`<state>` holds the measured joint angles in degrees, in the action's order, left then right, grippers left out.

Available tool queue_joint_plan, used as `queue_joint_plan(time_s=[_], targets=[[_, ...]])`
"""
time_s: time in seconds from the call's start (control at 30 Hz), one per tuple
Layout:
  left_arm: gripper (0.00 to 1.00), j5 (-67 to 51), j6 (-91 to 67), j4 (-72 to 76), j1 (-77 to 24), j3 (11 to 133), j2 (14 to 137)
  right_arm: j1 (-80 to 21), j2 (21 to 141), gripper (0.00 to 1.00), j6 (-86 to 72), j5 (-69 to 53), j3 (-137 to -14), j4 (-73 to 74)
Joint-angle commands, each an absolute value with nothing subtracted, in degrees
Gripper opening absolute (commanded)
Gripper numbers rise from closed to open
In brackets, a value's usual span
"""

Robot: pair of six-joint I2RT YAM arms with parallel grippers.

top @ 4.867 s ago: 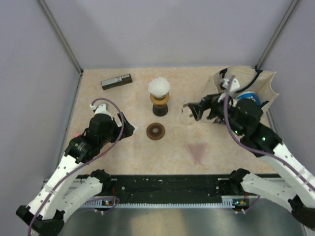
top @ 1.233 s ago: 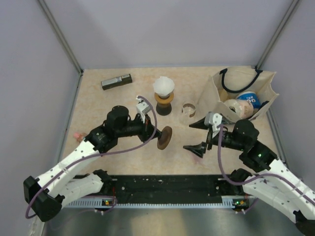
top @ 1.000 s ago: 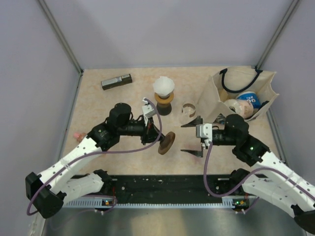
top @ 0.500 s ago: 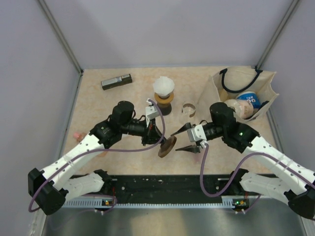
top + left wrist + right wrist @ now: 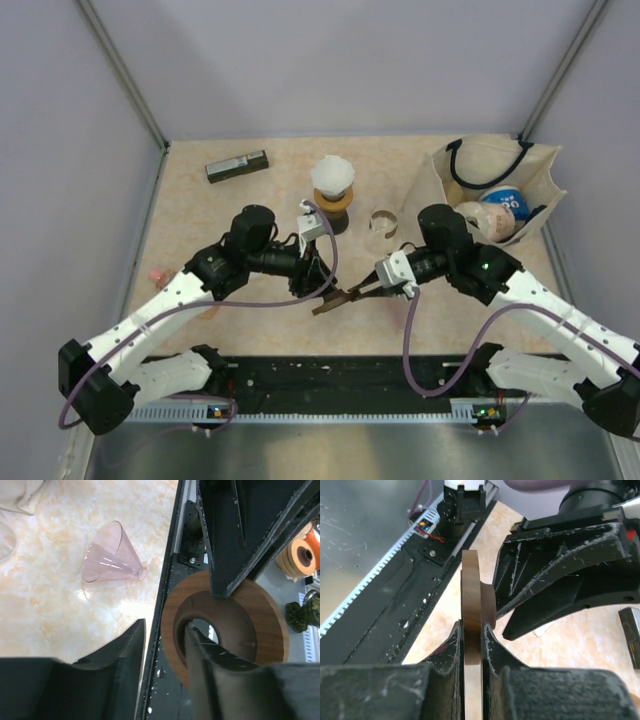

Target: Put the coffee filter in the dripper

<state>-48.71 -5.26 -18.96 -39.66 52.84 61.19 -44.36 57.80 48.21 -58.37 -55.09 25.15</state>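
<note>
Two robot arms, the left arm (image 5: pixel 150 325) and the right arm (image 5: pixel 565 320), share one build: glossy white shells on the long links and rounded black housings at the joints. A thin purple cable (image 5: pixel 250 303) loops loosely along each arm to a small white block (image 5: pixel 312 226) at the wrist. The left gripper (image 5: pixel 165 647) and right gripper (image 5: pixel 472 637) have matte black, wedge-shaped fingers (image 5: pixel 125 655) with a grainy surface and pale, scuffed edges. The bases (image 5: pixel 205 360) are black, beside small circuit boards (image 5: pixel 213 409) with orange and blue parts.
</note>
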Motion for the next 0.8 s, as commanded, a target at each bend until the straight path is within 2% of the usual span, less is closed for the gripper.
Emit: queue_joint_plan(time_s=[0.0, 0.03, 0.07, 0.1, 0.23, 0.33, 0.4, 0.53, 0.63, 0.77], targets=[[0.55, -41.68, -8.78, -15.74, -39.55, 55.2, 56.17, -44.91, 56.34, 0.0, 46.94, -58.98, -57.57, 28.04], [0.63, -39.4, -9.57, -15.47, -39.55, 55.02, 55.12, -44.91, 55.55, 0.0, 45.98, -58.02, -57.22, 28.04], [0.83, -36.16, -10.36, -15.47, -39.55, 54.85, 53.89, -44.91, 54.85, 0.0, 44.66, -56.88, -56.61, 27.95], [0.99, -32.47, -11.07, -15.73, -39.55, 54.76, 52.92, -44.91, 54.06, 0.0, 43.69, -55.56, -56.17, 27.95], [0.99, -9.83, -17.21, -19.85, -39.55, 55.98, 49.31, -44.91, 51.6, 0.0, 32.38, -49.42, -54.41, 24.28], [0.99, 10.58, -24.24, -26.79, -39.55, 58.09, 48.43, -44.91, 51.06, 0.0, 18.06, -35.3, -53.26, 16.9], [0.99, 18.68, -27.67, -30.75, -39.55, 58.97, 47.55, -44.83, 51.85, 0.0, 10.58, -25.26, -53.17, 15.91], [0.99, 27.06, -31.02, -32.08, -39.46, 56.52, 44.48, -43.77, 52.12, 0.0, -1.36, -13.49, -53.61, 16.0], [0.99, 28.39, -31.99, -33.48, -39.46, 55.81, 42.9, -39.74, 51.86, 0.0, -19.01, -1.44, -55.19, 16.17], [0.99, 27.69, -32.61, -33.49, -39.55, 54.76, 41.84, -34.98, 52.56, 0.0, -33.56, 4.38, -55.37, 15.04]])
